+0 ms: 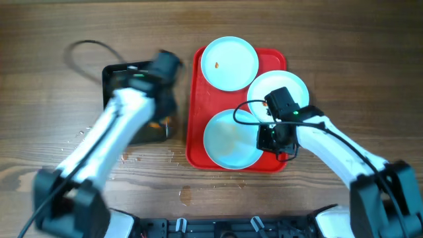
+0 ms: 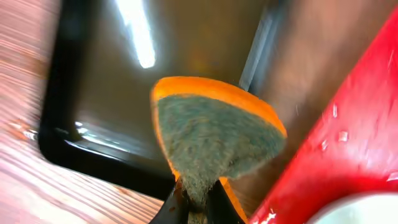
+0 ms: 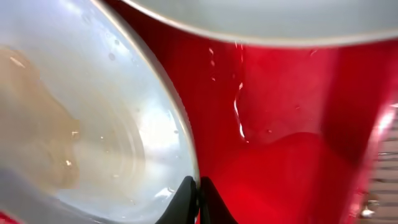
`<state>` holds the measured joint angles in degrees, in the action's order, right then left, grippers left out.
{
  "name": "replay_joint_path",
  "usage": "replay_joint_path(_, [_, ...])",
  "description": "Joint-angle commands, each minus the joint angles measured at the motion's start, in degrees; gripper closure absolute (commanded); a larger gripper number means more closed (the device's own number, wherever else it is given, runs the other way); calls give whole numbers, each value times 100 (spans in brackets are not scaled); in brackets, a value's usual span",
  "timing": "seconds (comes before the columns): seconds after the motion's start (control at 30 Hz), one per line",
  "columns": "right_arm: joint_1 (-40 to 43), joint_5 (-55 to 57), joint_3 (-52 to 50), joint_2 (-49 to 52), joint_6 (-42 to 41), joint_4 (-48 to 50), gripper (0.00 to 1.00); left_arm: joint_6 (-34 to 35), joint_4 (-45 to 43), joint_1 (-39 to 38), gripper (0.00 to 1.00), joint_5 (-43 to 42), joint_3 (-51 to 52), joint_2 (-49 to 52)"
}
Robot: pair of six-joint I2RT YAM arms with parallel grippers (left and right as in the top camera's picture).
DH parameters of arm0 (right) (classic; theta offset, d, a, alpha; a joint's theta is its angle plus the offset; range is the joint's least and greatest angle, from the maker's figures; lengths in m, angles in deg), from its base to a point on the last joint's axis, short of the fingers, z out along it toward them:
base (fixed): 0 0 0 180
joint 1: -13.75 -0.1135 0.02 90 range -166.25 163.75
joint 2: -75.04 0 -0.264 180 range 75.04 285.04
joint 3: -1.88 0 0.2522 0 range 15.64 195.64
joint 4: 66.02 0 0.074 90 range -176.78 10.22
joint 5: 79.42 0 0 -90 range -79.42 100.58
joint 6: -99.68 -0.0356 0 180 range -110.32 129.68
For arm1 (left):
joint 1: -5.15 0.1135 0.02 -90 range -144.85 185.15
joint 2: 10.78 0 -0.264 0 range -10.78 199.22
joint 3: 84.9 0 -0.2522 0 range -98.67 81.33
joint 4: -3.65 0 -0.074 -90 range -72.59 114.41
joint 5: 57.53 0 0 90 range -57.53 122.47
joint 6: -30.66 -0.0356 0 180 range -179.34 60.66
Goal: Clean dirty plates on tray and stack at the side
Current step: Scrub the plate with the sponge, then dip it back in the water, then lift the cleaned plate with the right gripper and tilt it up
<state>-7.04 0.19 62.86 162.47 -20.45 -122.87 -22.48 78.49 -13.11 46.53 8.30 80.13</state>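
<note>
Three pale blue plates lie on the red tray [image 1: 198,112]: one at the back [image 1: 229,63] with a small orange smear, one at the right [image 1: 291,86], one at the front [image 1: 228,140] with a wet brownish film. My right gripper [image 1: 266,139] is shut on the front plate's right rim [image 3: 186,155]. My left gripper [image 2: 196,208] is shut on an orange sponge with a grey-green scouring face [image 2: 211,134], held over the black water tray [image 2: 62,118], beside the red tray's left edge [image 2: 348,124].
The black water tray [image 1: 119,73] sits left of the red tray on the wooden table. Water drops lie on the wood [image 1: 132,157] near the front. A black cable [image 1: 82,49] loops at the back left.
</note>
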Motion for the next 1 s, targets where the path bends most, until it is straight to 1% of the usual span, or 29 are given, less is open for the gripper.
replay_joint_path(0.0, [-63, 501, 24, -859, 671, 114, 96, -990, -37, 861, 96, -313, -37, -212])
replay_joint_path(0.07, [-190, 850, 52, -1224, 737, 114, 96, -1300, -160, 1165, 96, -719, 46, -186])
replay_joint_path(0.13, [-490, 1530, 83, -1742, 763, 105, 96, -1641, -426, 1513, 96, -1250, 286, -170])
replay_joint_path(0.17, [-629, 1845, 85, -1915, 765, 103, 96, -1722, -525, 1620, 96, -1362, 402, -166])
replay_joint_path(0.27, [-1123, 2846, 87, -2363, 802, 101, 96, -1738, -761, 1867, 96, -1408, 717, -166])
replay_joint_path(0.3, [-1322, 3204, 90, -2474, 949, 107, 96, -1766, -820, 1941, 96, -1421, 813, -166])
replay_joint_path(0.4, [-1834, 4229, 114, -2557, 1272, 105, 96, -1762, -863, 2009, 96, -1475, 914, -166])
replay_joint_path(0.5, [-2343, 4907, 157, -2542, 1532, 258, 96, -1762, -881, 2009, 96, -1493, 914, -166])
replay_joint_path(0.57, [-2487, 4542, 157, -2540, 1447, 293, 96, -1762, -879, 2009, 95, -1493, 914, -166])
replay_joint_path(0.6, [-2463, 4019, 155, -2527, 1167, 153, 95, -1762, -876, 2009, 94, -1493, 914, -166])
replay_joint_path(0.63, [-2402, 3670, 146, -2496, 817, -4, 89, -1762, -870, 2009, 92, -1495, 914, -166])
replay_joint_path(0.67, [-2280, 3257, 90, -2426, 417, -177, 80, -1762, -852, 2009, 90, -1495, 914, -166])
replay_joint_path(0.73, [-2044, 2677, -87, -2277, 162, -251, 67, -1762, -835, 2009, 81, -1493, 914, -166])
replay_joint_path(0.77, [-1873, 2334, -201, -2151, 151, -195, 65, -1762, -835, 2009, 75, -1495, 914, -166])
replay_joint_path(0.8, [-1731, 2039, -286, -2020, 177, -90, 64, -1762, -837, 2009, 65, -1495, 914, -166])
replay_joint_path(0.83, [-1565, 1725, -376, -1836, 260, 57, 63, -1762, -831, 2000, 62, -1515, 914, -166])
replay_joint_path(0.87, [-1432, 1537, -439, -1665, 361, 203, 61, -1762, -811, 1996, 62, -1563, 914, -166])
replay_joint_path(0.9, [-1270, 1399, -485, -1432, 457, 361, 60, -1762, -796, 1987, 67, -1670, 914, -166])
replay_joint_path(0.93, [-1102, 1344, -487, -1172, 470, 503, 60, -1812, -793, 1974, 69, -1731, 905, -186])
replay_joint_path(0.97, [-922, 1268, -487, -920, 540, 669, 60, -1921, -739, 1961, 64, -1749, 863, -264])
